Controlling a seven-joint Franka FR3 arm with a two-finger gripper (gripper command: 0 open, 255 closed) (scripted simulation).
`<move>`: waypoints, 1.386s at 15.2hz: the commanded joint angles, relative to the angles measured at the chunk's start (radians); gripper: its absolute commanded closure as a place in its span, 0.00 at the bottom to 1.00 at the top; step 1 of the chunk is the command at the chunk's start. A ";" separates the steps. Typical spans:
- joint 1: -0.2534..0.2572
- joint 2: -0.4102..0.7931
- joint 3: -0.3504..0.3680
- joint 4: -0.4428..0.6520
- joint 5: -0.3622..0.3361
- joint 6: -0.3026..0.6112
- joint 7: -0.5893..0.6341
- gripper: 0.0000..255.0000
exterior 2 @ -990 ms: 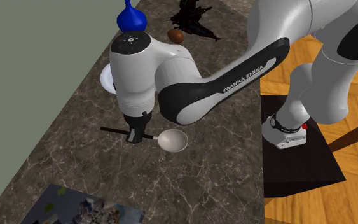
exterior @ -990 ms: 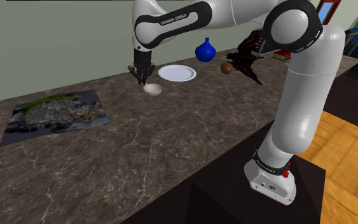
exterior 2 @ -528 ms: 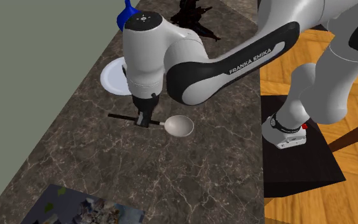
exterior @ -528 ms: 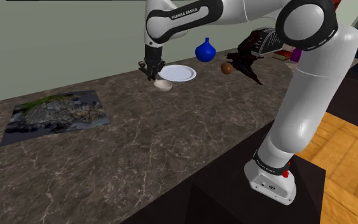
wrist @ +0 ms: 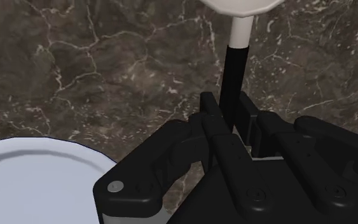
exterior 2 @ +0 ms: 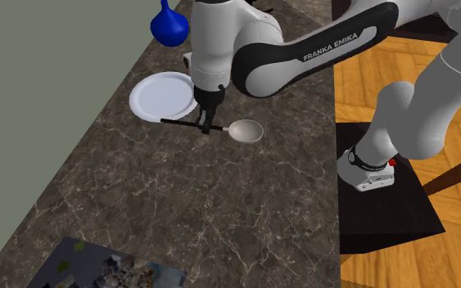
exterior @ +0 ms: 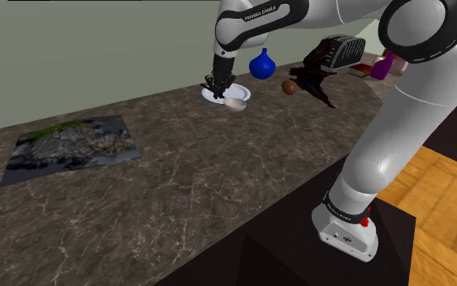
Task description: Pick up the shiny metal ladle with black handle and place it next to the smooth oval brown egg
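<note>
The ladle has a pale shiny bowl (exterior: 235, 102) and a thin black handle (exterior 2: 179, 123). My gripper (exterior: 218, 88) is shut on that handle near its bowl end and holds the ladle level, a little above the dark marble counter (exterior: 218, 179). In the second exterior view the gripper (exterior 2: 207, 127) points straight down, with the bowl (exterior 2: 246, 131) sticking out to its right. In the wrist view the handle (wrist: 234, 76) runs out from between the fingers of the gripper (wrist: 231, 113). The brown egg (exterior: 289, 87) lies on the counter to the shoulder view's right of the ladle.
A white plate (exterior 2: 163, 96) lies just beside the gripper, with a blue vase (exterior: 260, 65) behind it. A dark crumpled object (exterior: 316, 77) sits right behind the egg. A landscape picture mat (exterior: 68, 146) lies at the shoulder view's left. A grey wall borders the counter.
The gripper has carried the ladle steadily to the shoulder view's right, from the open counter to the white plate's edge, closer to the egg. Its grip is unchanged.
</note>
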 commanded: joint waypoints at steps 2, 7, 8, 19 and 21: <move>-0.034 -0.043 -0.038 -0.049 0.013 0.001 -0.079 1.00; -0.086 -0.098 -0.104 -0.108 0.022 -0.005 -0.202 1.00; -0.096 -0.106 -0.118 -0.116 0.023 -0.007 -0.227 1.00; -0.211 -0.131 -0.280 -0.133 0.022 -0.041 -0.500 1.00; -0.231 -0.123 -0.310 -0.122 0.022 -0.050 -0.550 1.00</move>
